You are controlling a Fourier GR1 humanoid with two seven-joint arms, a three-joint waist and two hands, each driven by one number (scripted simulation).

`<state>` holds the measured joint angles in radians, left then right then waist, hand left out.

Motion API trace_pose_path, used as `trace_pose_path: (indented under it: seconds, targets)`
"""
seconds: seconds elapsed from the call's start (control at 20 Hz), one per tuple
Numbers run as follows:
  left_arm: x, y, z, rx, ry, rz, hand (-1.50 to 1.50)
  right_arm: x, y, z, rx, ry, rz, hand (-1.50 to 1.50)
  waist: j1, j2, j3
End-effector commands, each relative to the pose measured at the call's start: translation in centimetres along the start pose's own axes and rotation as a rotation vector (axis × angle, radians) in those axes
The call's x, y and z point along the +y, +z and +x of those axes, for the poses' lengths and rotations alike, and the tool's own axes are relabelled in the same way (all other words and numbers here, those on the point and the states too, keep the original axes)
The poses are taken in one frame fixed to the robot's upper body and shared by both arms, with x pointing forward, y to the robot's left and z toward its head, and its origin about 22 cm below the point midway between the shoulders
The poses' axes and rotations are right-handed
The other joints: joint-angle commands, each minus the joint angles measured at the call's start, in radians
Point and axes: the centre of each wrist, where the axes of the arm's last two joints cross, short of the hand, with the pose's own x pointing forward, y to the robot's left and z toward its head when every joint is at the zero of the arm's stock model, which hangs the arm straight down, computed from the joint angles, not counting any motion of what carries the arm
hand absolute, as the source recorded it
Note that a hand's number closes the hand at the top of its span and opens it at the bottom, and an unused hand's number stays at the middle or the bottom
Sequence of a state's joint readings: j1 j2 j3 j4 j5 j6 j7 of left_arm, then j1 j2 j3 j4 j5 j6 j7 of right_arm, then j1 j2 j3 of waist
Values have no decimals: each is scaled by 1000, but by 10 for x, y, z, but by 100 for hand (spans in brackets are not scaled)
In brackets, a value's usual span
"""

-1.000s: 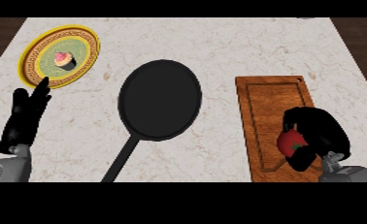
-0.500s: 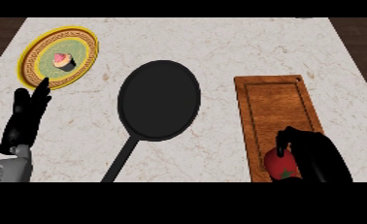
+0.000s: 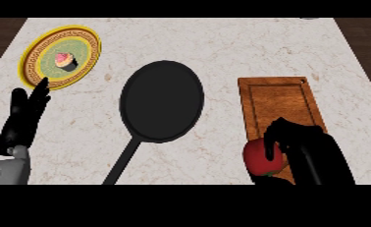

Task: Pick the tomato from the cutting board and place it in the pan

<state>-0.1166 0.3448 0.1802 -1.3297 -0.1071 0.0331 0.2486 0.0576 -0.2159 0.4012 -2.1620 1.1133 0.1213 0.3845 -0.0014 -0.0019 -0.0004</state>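
The right hand (image 3: 308,150) has its fingers curled round the red tomato (image 3: 261,158), gripping it at the near left corner of the wooden cutting board (image 3: 279,100). The black pan (image 3: 162,100) lies left of the board with nothing in it. Far left of the board, the left hand (image 3: 22,118) rests with fingers straight, touching nothing, just below a yellow-rimmed plate (image 3: 36,54) bearing a cupcake (image 3: 65,61).

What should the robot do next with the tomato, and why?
Probably carry it left toward the pan. The right hand is already curled round the tomato at the near end of the cutting board, and nothing lies in the pan yet. The left hand rests open by the plate.
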Motion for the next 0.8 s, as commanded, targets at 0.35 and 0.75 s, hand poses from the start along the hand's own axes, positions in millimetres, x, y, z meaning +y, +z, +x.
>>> trace_pose_path:
  seconds: [0.35,0.75]
  targets:
    - [3,-8,15,-12,-2,-4,0,19,-85,66,38,-187,-8,150,12,3,0]
    - [0,5,9,-24,-11,-23,0,80,-151,68,114,-299,36,150,27,5,1]
